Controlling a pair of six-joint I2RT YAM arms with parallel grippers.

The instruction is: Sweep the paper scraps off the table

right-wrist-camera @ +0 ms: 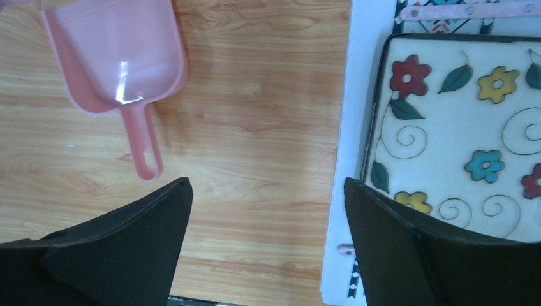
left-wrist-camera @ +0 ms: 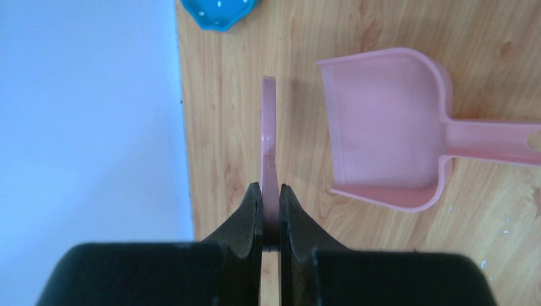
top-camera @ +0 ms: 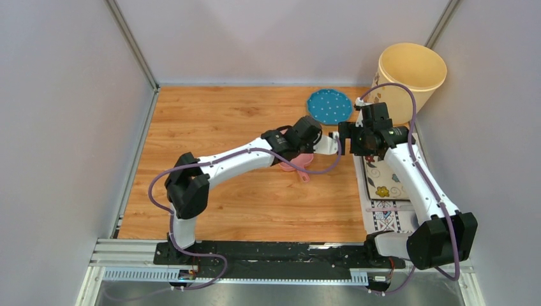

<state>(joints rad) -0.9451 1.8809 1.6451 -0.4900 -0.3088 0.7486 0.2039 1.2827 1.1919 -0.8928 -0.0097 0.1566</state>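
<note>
Apparently the sweeping is about finished: no paper scraps show anywhere on the orange-brown wood-plank table [top-camera: 217, 121], though the arms hide part of it. The left gripper [left-wrist-camera: 270, 189] pinches a thin pale pink plastic brush handle [left-wrist-camera: 268, 127] just beside the empty pale pink plastic dustpan [left-wrist-camera: 383, 127]; the right gripper [right-wrist-camera: 265, 188] gapes wide, holding nothing, beside the white patterned placemat [right-wrist-camera: 360, 95]. Farther off: a blue dotted plate [top-camera: 329, 106], a yellow bucket [top-camera: 411, 76], grey walls [top-camera: 64, 127].

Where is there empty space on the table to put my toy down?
The left side, from the wall to the left arm, is bare wood. So is the front, below the dustpan. Crowded around the plate, bin and mat.
</note>
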